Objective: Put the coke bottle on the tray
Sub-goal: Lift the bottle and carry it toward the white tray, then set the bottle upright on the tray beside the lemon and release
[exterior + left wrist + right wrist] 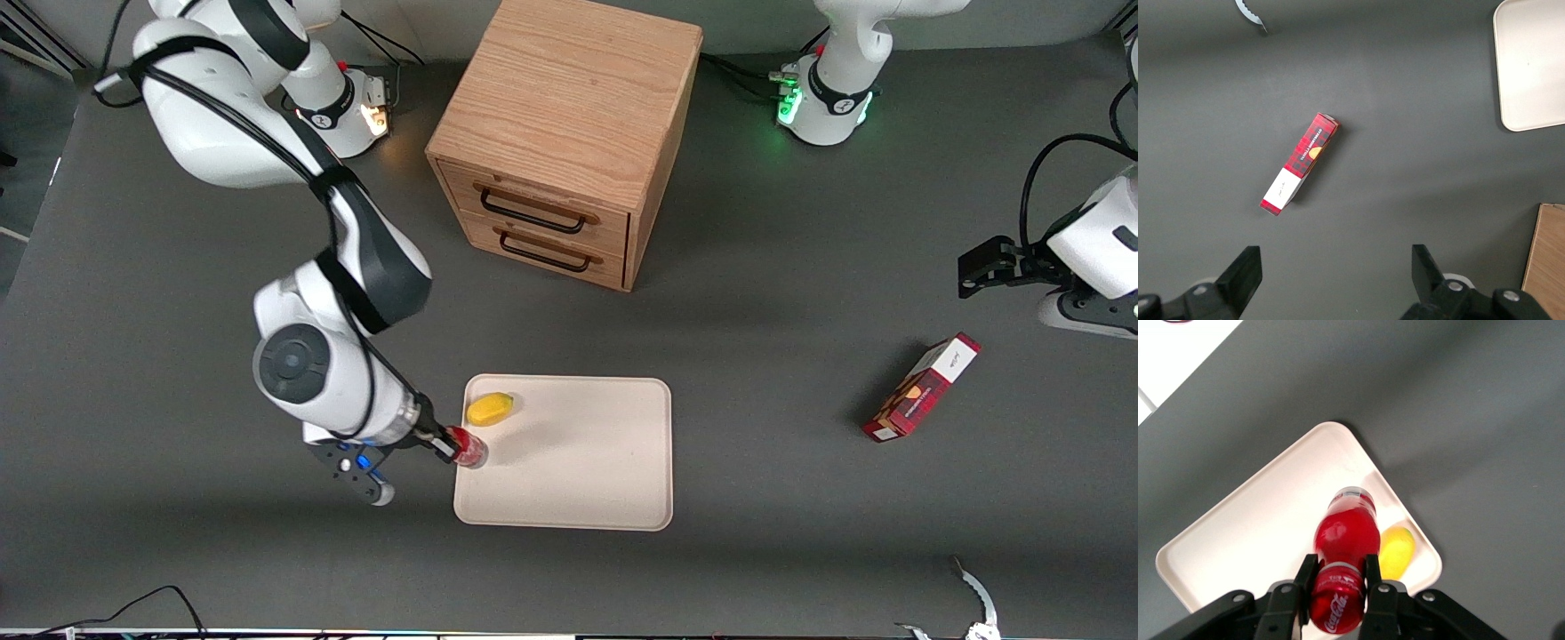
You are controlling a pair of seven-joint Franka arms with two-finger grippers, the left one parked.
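The small red coke bottle is gripped by its cap end in my right gripper, at the edge of the cream-beige tray that is toward the working arm's end. In the right wrist view the gripper is shut on the bottle. The bottle's body hangs over the tray, its clear base pointing away from the fingers. Whether the bottle touches the tray I cannot tell.
A yellow lemon-like object lies on the tray corner beside the bottle, also in the right wrist view. A wooden two-drawer cabinet stands farther from the front camera. A red carton lies toward the parked arm's end.
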